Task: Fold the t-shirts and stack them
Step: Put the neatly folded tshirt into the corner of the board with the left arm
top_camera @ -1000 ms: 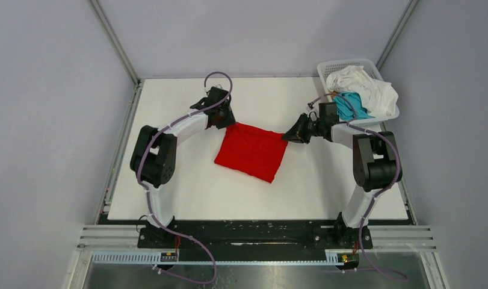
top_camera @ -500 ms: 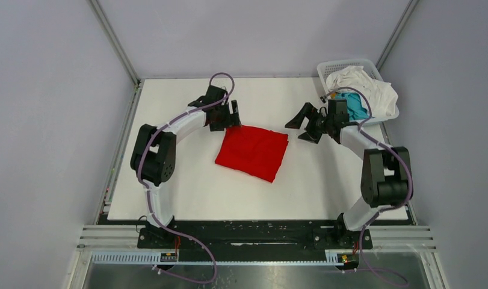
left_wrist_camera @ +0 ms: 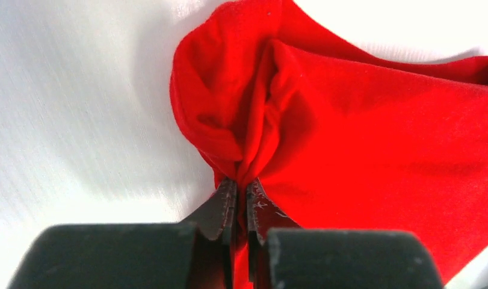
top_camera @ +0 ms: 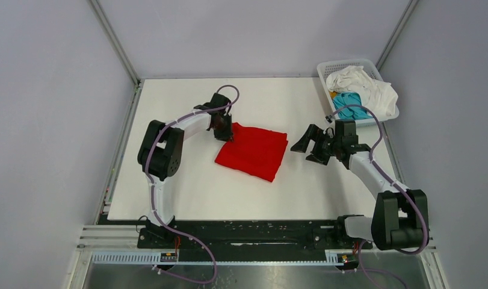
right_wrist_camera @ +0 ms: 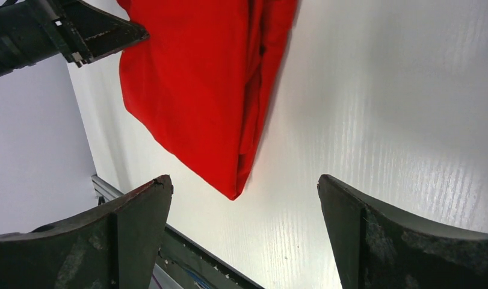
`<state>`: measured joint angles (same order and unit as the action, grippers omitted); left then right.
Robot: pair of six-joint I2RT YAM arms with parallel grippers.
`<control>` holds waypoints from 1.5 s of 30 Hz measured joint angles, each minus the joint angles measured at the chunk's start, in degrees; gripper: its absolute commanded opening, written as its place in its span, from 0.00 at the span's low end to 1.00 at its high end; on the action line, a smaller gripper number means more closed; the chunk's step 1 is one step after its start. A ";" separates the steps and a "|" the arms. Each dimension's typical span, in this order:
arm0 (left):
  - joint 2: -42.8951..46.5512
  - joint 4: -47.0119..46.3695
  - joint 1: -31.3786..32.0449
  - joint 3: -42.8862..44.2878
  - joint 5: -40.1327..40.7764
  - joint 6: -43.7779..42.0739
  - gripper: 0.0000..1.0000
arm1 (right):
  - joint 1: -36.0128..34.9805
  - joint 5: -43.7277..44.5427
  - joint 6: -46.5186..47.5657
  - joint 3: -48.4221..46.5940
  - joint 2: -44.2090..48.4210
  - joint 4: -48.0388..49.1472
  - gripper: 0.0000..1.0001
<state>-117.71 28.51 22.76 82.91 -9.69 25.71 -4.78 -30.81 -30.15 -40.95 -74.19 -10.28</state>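
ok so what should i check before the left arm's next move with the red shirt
1. Grip: left gripper shut on an edge of the red t-shirt: ok.
2. All folded layers caught in that pinch: cannot tell.
3. Cloth smooth at the pinched edge: not ok, it bunches there.
4. Other arm: right gripper open and apart from the shirt: ok.
5. Remaining white t-shirt and teal t-shirt in the basket, out of the way: ok.
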 measured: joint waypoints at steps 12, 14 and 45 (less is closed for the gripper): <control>-1.36 8.22 -3.19 9.38 21.44 2.91 0.00 | 0.00 8.90 3.65 1.22 6.99 -2.10 0.99; -2.43 9.01 -5.57 12.66 26.23 2.25 0.00 | 0.02 12.15 4.22 1.86 9.01 -2.40 0.99; -28.65 3.58 -28.59 55.12 44.83 -26.14 0.97 | 0.02 25.38 7.02 6.32 12.20 -0.57 0.99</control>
<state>-146.36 32.10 -5.82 138.04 35.14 -0.43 -4.75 -5.43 -23.14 -34.63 -62.00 -10.85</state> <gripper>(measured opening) 0.505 0.993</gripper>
